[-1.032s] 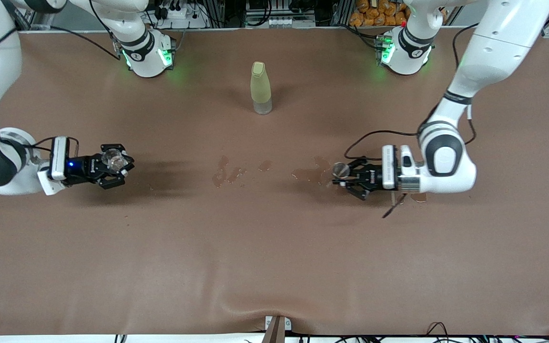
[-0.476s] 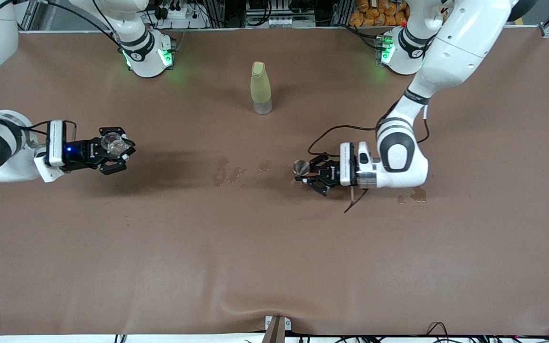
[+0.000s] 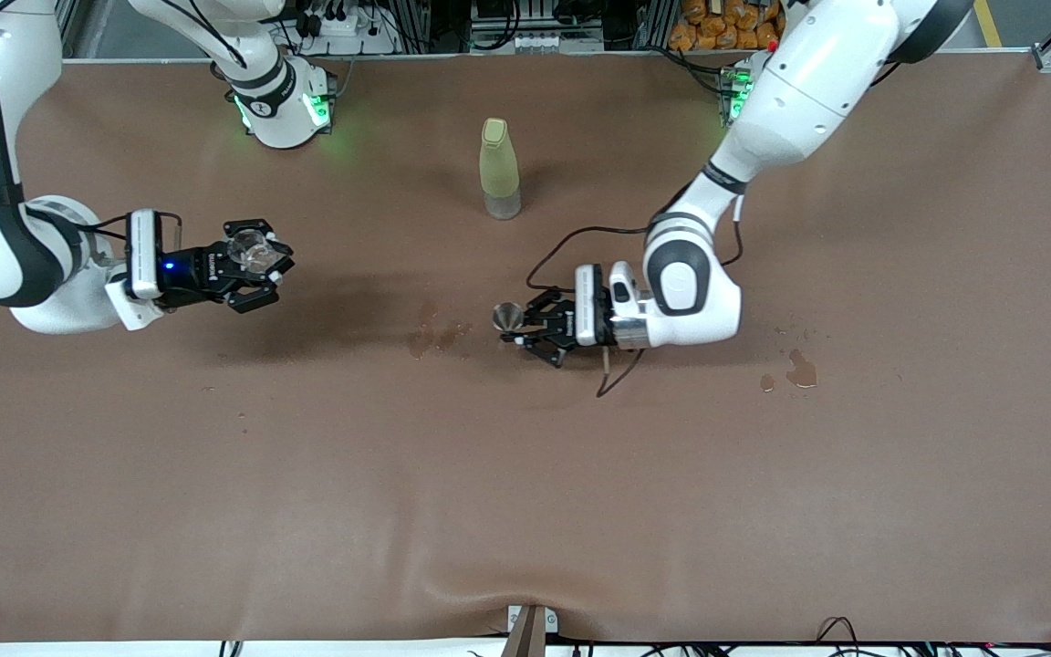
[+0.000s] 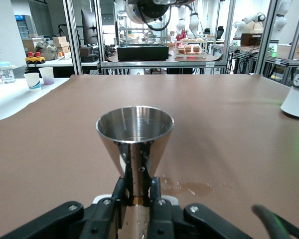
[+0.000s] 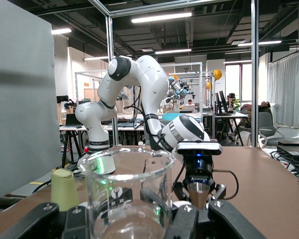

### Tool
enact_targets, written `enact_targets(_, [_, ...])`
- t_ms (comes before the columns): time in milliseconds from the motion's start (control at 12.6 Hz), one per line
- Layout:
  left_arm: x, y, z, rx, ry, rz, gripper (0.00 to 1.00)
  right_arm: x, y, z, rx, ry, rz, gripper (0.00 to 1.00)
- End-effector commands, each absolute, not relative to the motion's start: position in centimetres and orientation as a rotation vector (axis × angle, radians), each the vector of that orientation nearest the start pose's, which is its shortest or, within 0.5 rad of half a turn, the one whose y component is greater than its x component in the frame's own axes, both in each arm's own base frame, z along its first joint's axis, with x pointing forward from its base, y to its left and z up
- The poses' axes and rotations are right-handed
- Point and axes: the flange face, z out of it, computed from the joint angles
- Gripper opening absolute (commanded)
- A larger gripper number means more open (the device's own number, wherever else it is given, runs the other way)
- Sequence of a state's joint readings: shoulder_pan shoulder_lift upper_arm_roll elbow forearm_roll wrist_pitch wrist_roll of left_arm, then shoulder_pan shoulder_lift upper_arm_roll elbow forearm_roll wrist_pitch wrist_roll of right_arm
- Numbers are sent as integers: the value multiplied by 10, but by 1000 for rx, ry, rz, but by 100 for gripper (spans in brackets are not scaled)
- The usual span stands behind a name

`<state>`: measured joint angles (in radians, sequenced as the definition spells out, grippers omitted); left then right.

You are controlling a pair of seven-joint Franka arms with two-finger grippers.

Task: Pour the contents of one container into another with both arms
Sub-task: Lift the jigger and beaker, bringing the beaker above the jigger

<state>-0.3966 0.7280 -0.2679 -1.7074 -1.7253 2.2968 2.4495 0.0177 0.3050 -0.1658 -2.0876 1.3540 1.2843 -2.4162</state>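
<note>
Brown table (image 3: pixel 525 474), wet patches (image 3: pixel 434 336): left gripper (image 3: pixel 530 327) clenched on upright jigger (image 3: pixel 507 317) stem; right gripper (image 3: pixel 252 265) clamps glass cup (image 3: pixel 247 248).

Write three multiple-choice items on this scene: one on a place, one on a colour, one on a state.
1. The bottle stands:
A. nearer the front camera than the spill
B. farther from it than the spill
C. in a claw

2. The bottle's cap is:
A. red
B. yellow-green
C. black

3. The left claw is:
A. open over bare table
B. shut on the metal jigger
C. shut on the glass cup

Key: B, it lies higher in the front view than the spill; B, cap matches body; B, fingers clamp the jigger's waist; the right claw has the cup.
</note>
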Motion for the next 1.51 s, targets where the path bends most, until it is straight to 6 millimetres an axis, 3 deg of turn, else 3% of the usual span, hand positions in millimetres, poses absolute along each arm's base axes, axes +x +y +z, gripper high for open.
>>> enact_targets(0, [529, -458, 184, 1421, -1407, 1088, 0, 509, 82, 328, -1071, -1244, -1063, 0])
enact_targets(317, [501, -497, 176, 1404, -1382, 1050, 0, 504, 121, 329, -1067, -1268, -1052, 0])
enact_targets(556, [501, -514, 171, 1433, -1361, 1055, 0, 495, 154, 320, -1086, -1246, -1066, 0])
enact_targets(952, [502, -512, 168, 1439, -1360, 1051, 0, 484, 208, 309, -1104, -1306, -1024, 0])
enact_targets(1429, [501, -511, 159, 1448, -1357, 1039, 0, 466, 261, 293, -1137, -1262, -1070, 0])
